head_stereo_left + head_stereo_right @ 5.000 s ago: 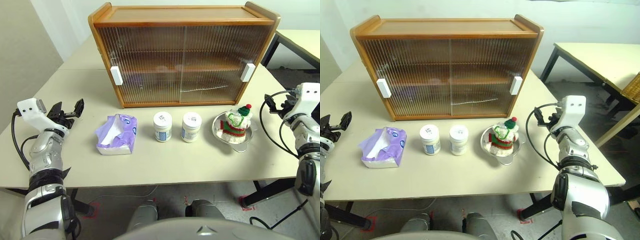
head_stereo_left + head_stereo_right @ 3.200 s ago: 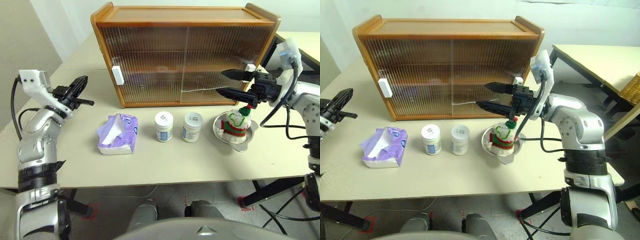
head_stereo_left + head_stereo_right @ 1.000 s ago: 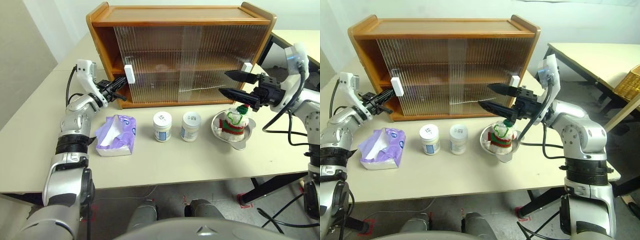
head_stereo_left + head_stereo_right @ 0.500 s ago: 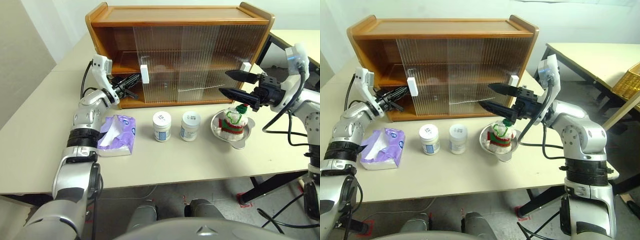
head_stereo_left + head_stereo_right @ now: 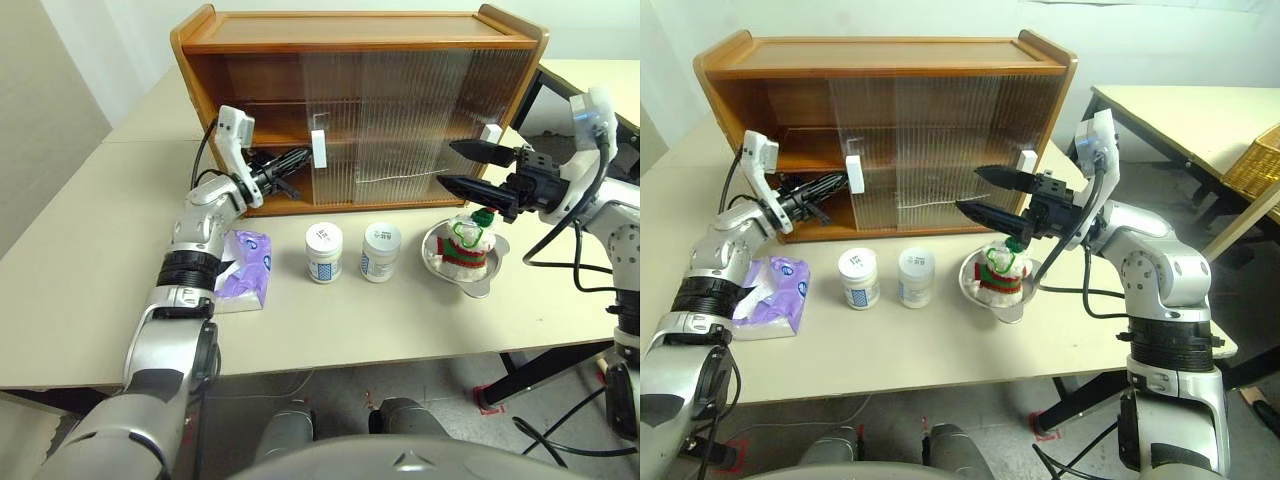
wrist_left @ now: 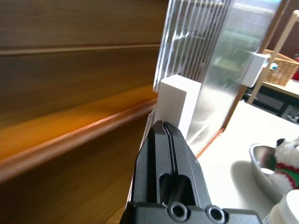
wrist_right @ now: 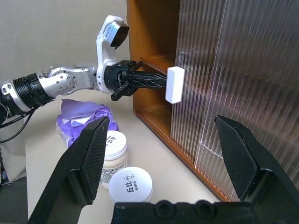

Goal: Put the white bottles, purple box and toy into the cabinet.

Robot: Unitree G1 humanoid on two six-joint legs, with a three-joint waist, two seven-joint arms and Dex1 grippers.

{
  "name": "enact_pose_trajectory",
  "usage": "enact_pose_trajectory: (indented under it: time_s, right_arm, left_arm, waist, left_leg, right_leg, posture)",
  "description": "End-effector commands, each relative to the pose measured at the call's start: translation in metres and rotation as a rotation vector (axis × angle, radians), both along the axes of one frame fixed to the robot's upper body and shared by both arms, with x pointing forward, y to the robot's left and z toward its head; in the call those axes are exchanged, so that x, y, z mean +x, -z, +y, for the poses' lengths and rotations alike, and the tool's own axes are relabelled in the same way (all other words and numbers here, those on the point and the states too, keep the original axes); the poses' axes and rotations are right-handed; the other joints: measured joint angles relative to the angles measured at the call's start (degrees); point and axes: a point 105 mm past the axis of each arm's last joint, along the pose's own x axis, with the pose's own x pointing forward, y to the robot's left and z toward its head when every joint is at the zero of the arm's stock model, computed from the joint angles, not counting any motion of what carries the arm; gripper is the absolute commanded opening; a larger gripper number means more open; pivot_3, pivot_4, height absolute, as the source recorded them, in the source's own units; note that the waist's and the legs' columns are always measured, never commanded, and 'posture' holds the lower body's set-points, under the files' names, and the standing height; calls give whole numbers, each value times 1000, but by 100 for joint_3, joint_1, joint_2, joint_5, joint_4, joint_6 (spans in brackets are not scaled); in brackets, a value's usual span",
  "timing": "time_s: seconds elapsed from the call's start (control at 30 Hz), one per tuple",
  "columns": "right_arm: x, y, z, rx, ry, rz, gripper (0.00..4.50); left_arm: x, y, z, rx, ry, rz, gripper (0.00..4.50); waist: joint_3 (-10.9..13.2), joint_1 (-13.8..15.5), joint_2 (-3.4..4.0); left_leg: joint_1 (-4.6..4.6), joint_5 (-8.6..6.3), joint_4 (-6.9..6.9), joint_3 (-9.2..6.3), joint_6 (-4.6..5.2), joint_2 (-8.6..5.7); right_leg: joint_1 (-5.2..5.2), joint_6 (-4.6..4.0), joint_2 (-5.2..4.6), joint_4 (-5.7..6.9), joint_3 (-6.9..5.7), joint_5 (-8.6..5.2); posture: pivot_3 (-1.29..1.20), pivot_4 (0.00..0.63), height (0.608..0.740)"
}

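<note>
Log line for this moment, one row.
left claw: shut, at white handle of cabinet left door, partly slid | right claw: open over toy | bottles, purple box: on table

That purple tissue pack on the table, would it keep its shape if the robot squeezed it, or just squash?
The purple tissue pack would probably squash: its lavender wrapping looks soft and crumpled, with loose tissue sticking out. It likely weighs little for its bulk. Lying low and wide on the table, it seems unlikely to roll or tip, though a push might slide it.
</note>
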Motion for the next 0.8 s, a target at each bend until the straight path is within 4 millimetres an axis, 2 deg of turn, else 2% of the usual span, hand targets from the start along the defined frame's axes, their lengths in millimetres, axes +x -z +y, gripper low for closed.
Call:
enact_pose_trajectory:
  time_s: [0.03,0.23,0.47,0.6,0.8]
  right_arm:
    - [0,2,1,-6,1,0,4500]
    - [0,2,0,-8,6,-2,4500]
    - [0,2,0,-7,9,-4,4500]
    - [0,2,0,-7,7,-4,4500]
    - [3,1,4,-7,-7,-4,4500]
  left_arm:
    - [4,-2,-17,25,43,0,60]
    - [7,-3,-32,32,78,-1,60]
    - [8,-3,-36,35,93,-4,60]
    - [9,-5,-31,36,78,-13,60]
    - [8,-25,0,-35,-2,-59,60]
  waist:
    - [0,-3,0]
    - [0,-29,0]
    - [0,-61,0]
    - [0,-62,0]
    - [0,-72,1]
  left_leg:
    - [0,0,0,0,0,0]
    - [-2,-1,5,5,4,-1]
    - [-2,-1,5,8,6,-1]
    - [-3,-1,7,10,7,-2]
    - [-2,-1,6,10,7,-1]
  right_leg:
    - [0,1,0,0,0,0]
    - [2,12,-2,-6,6,6]
    - [2,15,-1,-7,6,6]
    - [2,17,-1,-8,6,7]
    - [1,17,2,-8,3,7]
  posture:
    - [-156,0,740]
    - [-165,0,740]
    - [-167,0,740]
    - [-167,0,740]
    - [-131,0,740]
